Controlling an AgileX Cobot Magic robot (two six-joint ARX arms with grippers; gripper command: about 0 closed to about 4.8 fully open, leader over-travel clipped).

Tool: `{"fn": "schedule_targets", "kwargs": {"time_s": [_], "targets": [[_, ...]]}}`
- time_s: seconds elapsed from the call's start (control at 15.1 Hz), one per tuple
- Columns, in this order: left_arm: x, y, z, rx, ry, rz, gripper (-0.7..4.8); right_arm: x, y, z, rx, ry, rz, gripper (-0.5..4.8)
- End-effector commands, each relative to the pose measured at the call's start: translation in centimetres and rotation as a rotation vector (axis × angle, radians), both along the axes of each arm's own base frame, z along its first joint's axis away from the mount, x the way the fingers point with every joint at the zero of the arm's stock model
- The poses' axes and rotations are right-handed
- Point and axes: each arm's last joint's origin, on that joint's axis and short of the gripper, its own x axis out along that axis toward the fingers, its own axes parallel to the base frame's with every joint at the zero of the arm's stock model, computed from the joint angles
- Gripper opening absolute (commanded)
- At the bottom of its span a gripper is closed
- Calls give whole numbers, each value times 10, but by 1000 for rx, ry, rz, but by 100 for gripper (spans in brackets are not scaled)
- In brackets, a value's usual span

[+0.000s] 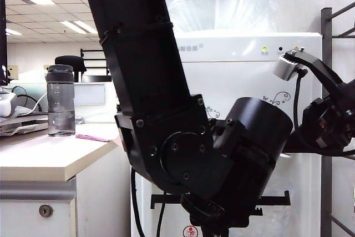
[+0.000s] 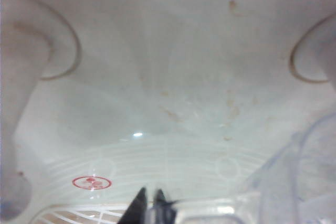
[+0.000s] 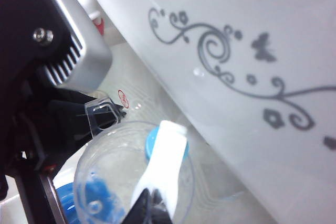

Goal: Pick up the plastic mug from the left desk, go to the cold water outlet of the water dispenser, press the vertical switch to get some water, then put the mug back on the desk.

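Mug (image 3: 105,182) handle in left gripper (image 3: 113,111); right gripper (image 3: 149,203) at lever (image 3: 163,161).

The tap nook of the water dispenser (image 1: 244,81) is crowded. The left end effector (image 3: 113,111), shut on the handle of the plastic mug (image 3: 131,182), holds the mug under the cold water outlet (image 3: 155,142). The right end effector (image 3: 149,205), fingers together, touches the vertical switch (image 3: 165,161) above the mug. On the desk (image 1: 50,156), only a grey bottle (image 1: 60,101) and a pink strip (image 1: 91,137) are in the way.
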Motion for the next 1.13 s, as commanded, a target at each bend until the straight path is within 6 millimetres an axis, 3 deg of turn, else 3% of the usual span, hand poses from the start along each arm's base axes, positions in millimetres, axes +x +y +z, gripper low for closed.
{"fn": "schedule_targets", "kwargs": {"time_s": [0.07,0.4,0.8,1.13], "targets": [[2,-3,6,-44,-29,14,-5,-3,-1,-7,-23,60,-17,-1],[2,-3,6,-44,-29,14,-5,-1,-1,-2,-19,5,-33,-1],[2,-3,6,-23,-32,5,-5,-6,-3,39,44,-145,-85,-1],[1,-3,6,81,-34,-34,-5,-13,-5,55,56,-214,-105,-1]]}}
